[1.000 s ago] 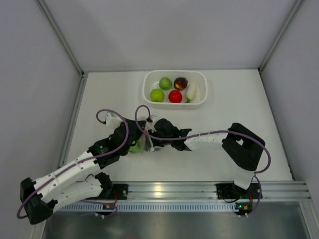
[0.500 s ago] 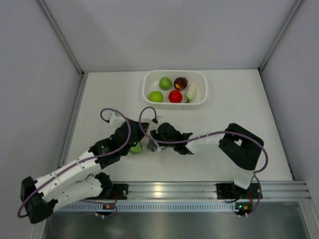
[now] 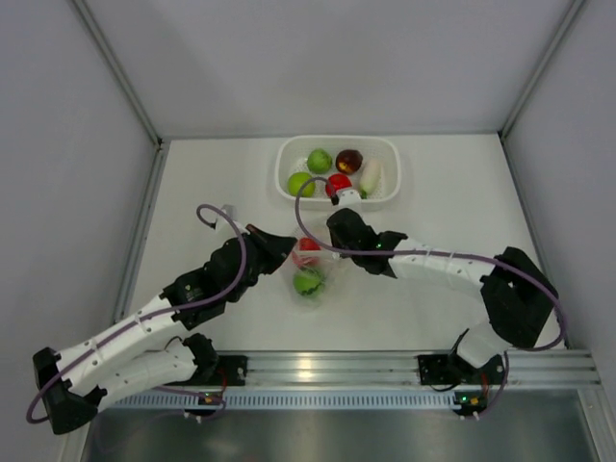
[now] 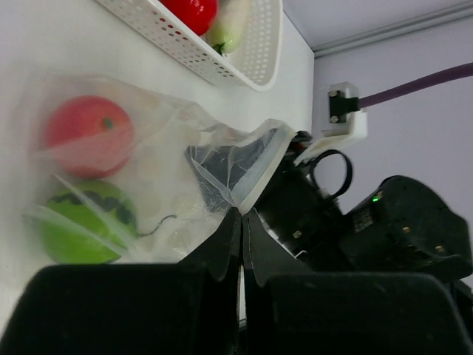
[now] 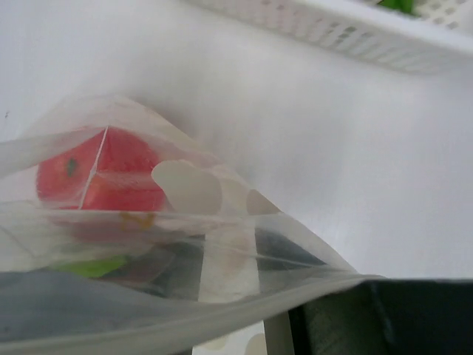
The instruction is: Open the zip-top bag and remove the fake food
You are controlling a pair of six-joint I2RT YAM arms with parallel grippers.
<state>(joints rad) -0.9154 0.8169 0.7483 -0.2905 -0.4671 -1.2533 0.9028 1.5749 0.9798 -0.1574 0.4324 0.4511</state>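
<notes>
In the left half of the top view the left arm reaches up and right across the table (image 3: 212, 183). The left gripper (image 4: 241, 219) has its fingers pressed together, pinching one lip of the zip-top bag (image 3: 310, 270). The bag lies at the centre of that frame, below the white basket (image 3: 285, 164), and its mouth gapes in the left wrist view. Inside it sit two pieces of the fake food (image 4: 89, 135): a red ball (image 3: 308, 257) and, just below it in the frame, a green ball (image 3: 308, 282). Just right of the bag's upper edge is the right gripper (image 3: 335, 223). The film drapes across its own view, and whether it pinches the bag cannot be told. More pieces lie in the basket at upper centre: two green balls, a maroon one, a red one and a white piece
</notes>
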